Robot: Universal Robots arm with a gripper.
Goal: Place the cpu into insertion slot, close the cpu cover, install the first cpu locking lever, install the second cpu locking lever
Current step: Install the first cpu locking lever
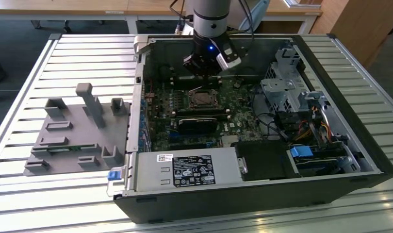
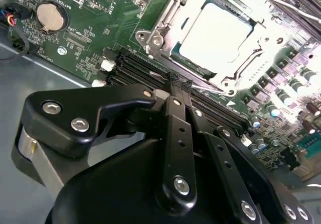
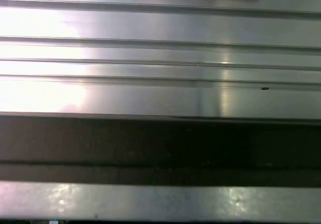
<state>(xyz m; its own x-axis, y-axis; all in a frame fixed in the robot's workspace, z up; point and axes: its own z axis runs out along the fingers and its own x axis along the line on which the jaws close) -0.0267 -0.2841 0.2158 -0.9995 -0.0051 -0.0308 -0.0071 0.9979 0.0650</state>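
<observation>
Already the cpu [image 2: 215, 33] sat in its slot [image 2: 176, 59], cover [image 2: 165, 20] shut over it.
Gripper [image 2: 179, 86] hung closed, empty, beside the socket's edge; case wall [image 1: 143, 92] stood near.

Occlusions and limits of view

In the second wrist view the gripper [image 2: 179, 86] body hides the board's near portion; glare washes out the cpu [image 2: 216, 34] top. In the exterior view the arm covers the case's rear wall; the insertion slot [image 1: 202, 99] is too small to judge.
</observation>
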